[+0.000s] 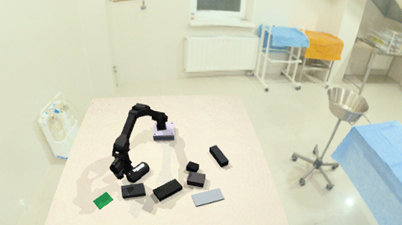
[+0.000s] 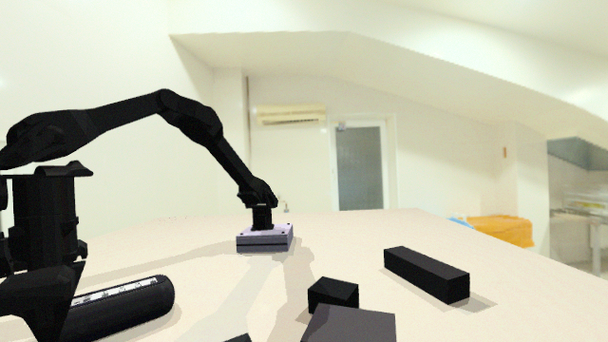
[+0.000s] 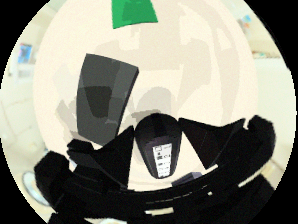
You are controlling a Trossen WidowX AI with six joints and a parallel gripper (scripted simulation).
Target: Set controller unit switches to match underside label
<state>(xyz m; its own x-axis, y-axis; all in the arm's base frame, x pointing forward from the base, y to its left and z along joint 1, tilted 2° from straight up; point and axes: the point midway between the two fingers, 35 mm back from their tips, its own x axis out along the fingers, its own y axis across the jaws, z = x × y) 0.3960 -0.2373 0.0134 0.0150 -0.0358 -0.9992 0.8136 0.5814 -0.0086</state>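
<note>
The controller unit (image 1: 135,170) (image 2: 133,309) (image 3: 156,129) looks like a rounded black body, low over the bench beside the arm; I cannot tell if it touches the bench. Its white printed strip (image 1: 140,168) (image 2: 116,291) (image 3: 161,161) faces upward, with small dark marks and squares in a row. Which squares are filled is too small to tell. My gripper (image 1: 128,176) (image 3: 156,124) stands wide and is shut on the unit, one finger at each side. The rocker switches are hidden, and the near finger covers part of the unit in the exterior view.
A dark grey block (image 1: 133,190) (image 3: 107,95) lies close beside the unit, with a green card (image 1: 103,200) (image 3: 134,12) beyond. A black block (image 1: 167,190), a silver plate (image 1: 208,197) and several dark blocks lie to the right. The lavender base (image 1: 164,137) (image 2: 263,244) stands behind.
</note>
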